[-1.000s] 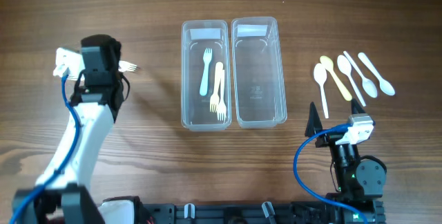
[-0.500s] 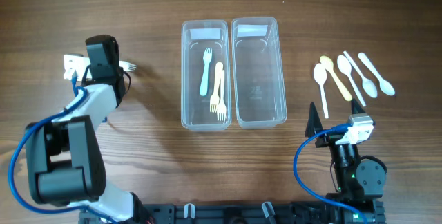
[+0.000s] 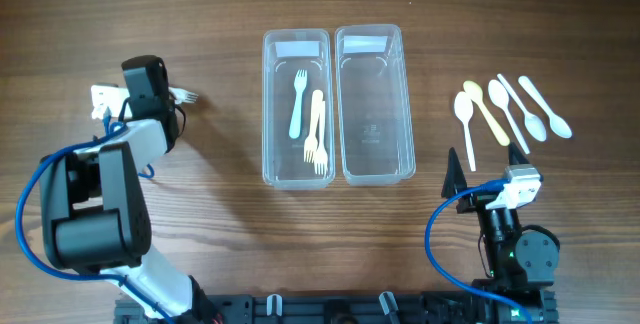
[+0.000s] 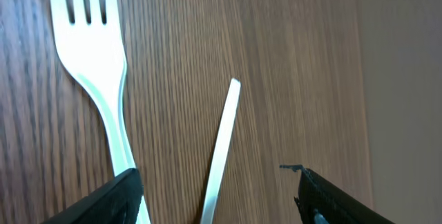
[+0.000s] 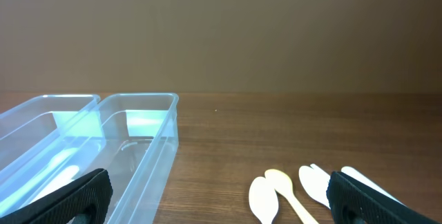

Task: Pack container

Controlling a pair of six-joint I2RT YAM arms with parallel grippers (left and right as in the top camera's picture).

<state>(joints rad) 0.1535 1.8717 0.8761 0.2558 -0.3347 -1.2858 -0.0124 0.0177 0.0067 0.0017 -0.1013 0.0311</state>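
Note:
Two clear containers stand side by side mid-table. The left container (image 3: 270, 114) holds pale blue and yellow forks (image 3: 308, 114); the right container (image 3: 375, 164) has nothing in it. My left gripper (image 3: 143, 92) hangs low over white forks (image 3: 187, 95) at the far left. Up close, a white fork (image 4: 97, 51) lies beside the left jaw, and a thin white handle (image 4: 222, 141) runs between the jaws. The left gripper (image 4: 217, 200) is open and touches neither. My right gripper (image 5: 221, 203) stands open near the front, facing the spoons (image 5: 283, 186).
Several white and yellow spoons (image 3: 510, 109) lie fanned out right of the containers. In the right wrist view the containers' end walls (image 5: 138, 134) show at the left. Blue cables loop beside both arm bases.
The left arm has folded down closer to the table, with its gripper staying over the white forks and its jaws a little narrower. The right arm has not moved.

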